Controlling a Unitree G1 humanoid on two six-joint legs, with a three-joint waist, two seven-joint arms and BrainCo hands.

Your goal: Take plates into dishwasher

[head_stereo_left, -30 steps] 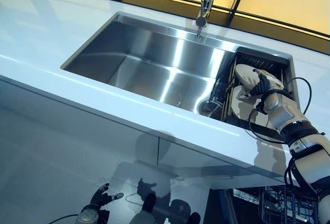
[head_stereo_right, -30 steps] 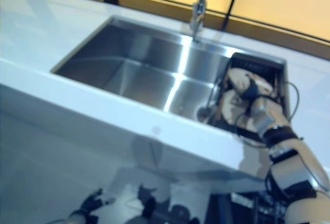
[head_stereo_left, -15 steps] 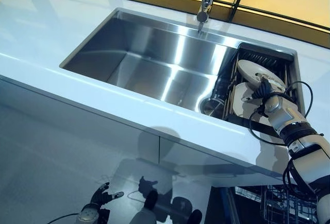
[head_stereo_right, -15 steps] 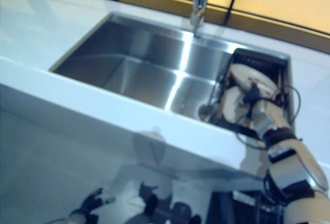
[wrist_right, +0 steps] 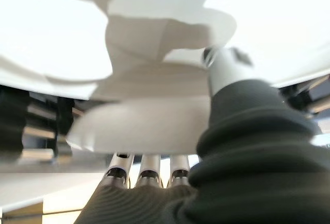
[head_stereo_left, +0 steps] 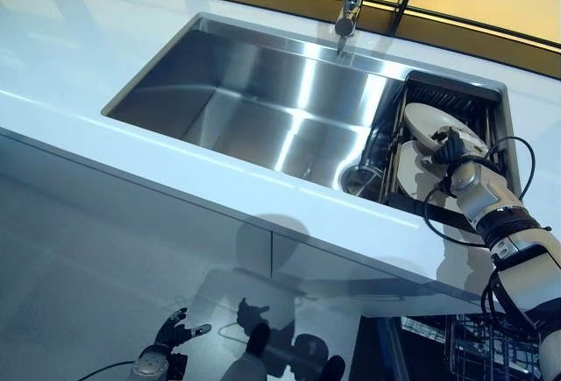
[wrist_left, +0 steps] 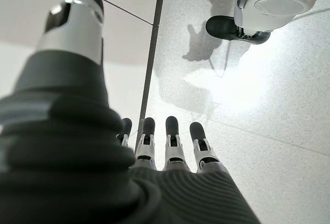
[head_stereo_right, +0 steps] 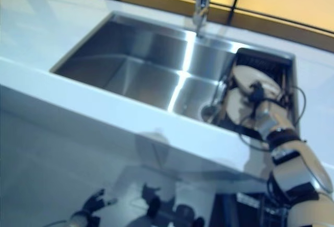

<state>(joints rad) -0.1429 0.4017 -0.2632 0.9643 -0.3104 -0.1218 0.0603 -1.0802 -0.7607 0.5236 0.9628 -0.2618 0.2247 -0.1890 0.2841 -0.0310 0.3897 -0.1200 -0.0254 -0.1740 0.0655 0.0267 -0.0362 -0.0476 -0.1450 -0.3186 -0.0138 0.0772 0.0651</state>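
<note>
Two white plates stand in a black dish rack [head_stereo_left: 449, 92] at the sink's right end. My right hand [head_stereo_left: 452, 150] is on the rim of the upper plate [head_stereo_left: 426, 122]. In the right wrist view that plate [wrist_right: 154, 116] lies between the thumb [wrist_right: 223, 65] on top and the fingers [wrist_right: 149, 175] underneath, not yet pinched. A second plate [head_stereo_left: 410, 179] leans lower in the rack, partly behind my wrist. My left hand [head_stereo_left: 172, 334] hangs low by the floor, with fingers [wrist_left: 171, 140] straight and nothing in them.
The steel sink [head_stereo_left: 263, 101] is set in a white counter [head_stereo_left: 79, 66], with a faucet [head_stereo_left: 352, 0] at its back edge. A drain strainer [head_stereo_left: 358, 179] sits beside the rack. A wire dishwasher basket [head_stereo_left: 491, 350] shows below the counter at lower right.
The camera has shifted slightly. My right hand stays at the upper plate in the rack with hardly any movement, and the left hand hangs as before.
</note>
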